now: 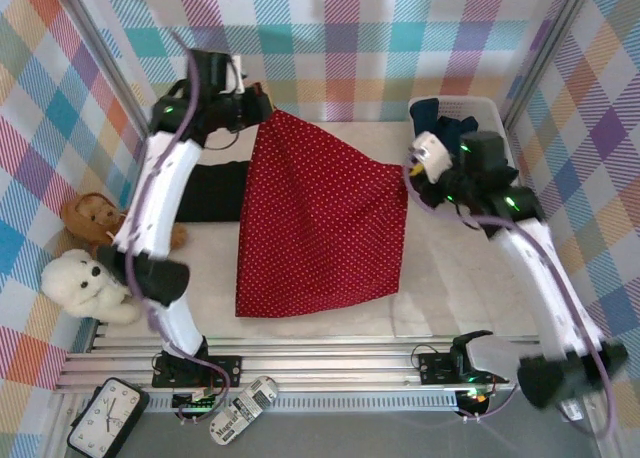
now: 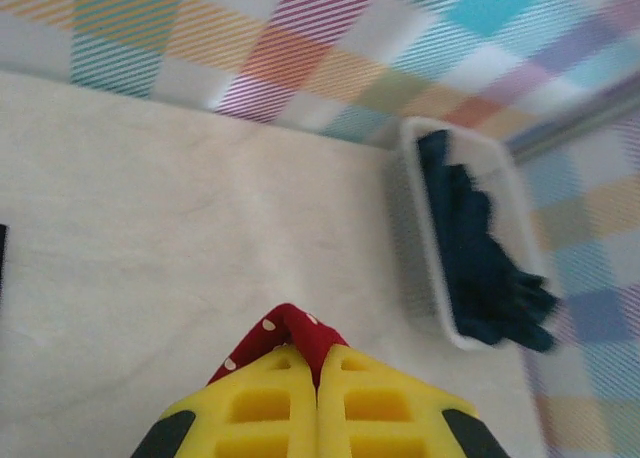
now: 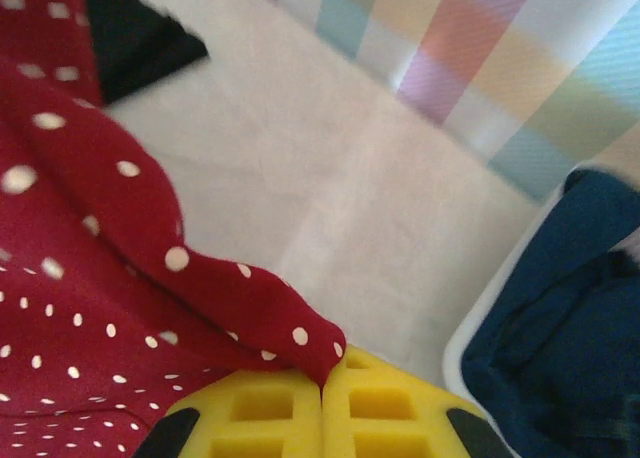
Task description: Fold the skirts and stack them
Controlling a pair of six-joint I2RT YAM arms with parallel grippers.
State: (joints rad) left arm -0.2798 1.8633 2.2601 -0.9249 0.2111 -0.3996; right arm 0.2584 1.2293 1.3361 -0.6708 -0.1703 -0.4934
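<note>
A red skirt with tiny white dots (image 1: pixel 315 213) hangs spread between both arms over the middle of the table. My left gripper (image 1: pixel 262 108) is shut on its far left corner (image 2: pixel 290 330), the yellow fingers (image 2: pixel 262 403) pressed together on the cloth. My right gripper (image 1: pixel 410 168) is shut on the skirt's right corner (image 3: pixel 305 343), with the dotted cloth (image 3: pixel 90 308) trailing off to the left. A black skirt (image 1: pixel 212 190) lies flat under my left arm, partly hidden by the red one. Dark blue denim skirts (image 1: pixel 440 118) sit bunched in the basket (image 2: pixel 475 248).
The white mesh basket (image 1: pixel 495 108) stands at the back right against the checked wall. A brown teddy bear (image 1: pixel 90 218) and a white teddy bear (image 1: pixel 80 283) sit at the left edge. A clock (image 1: pixel 105 418) and a remote (image 1: pixel 240 408) lie in front of the rail.
</note>
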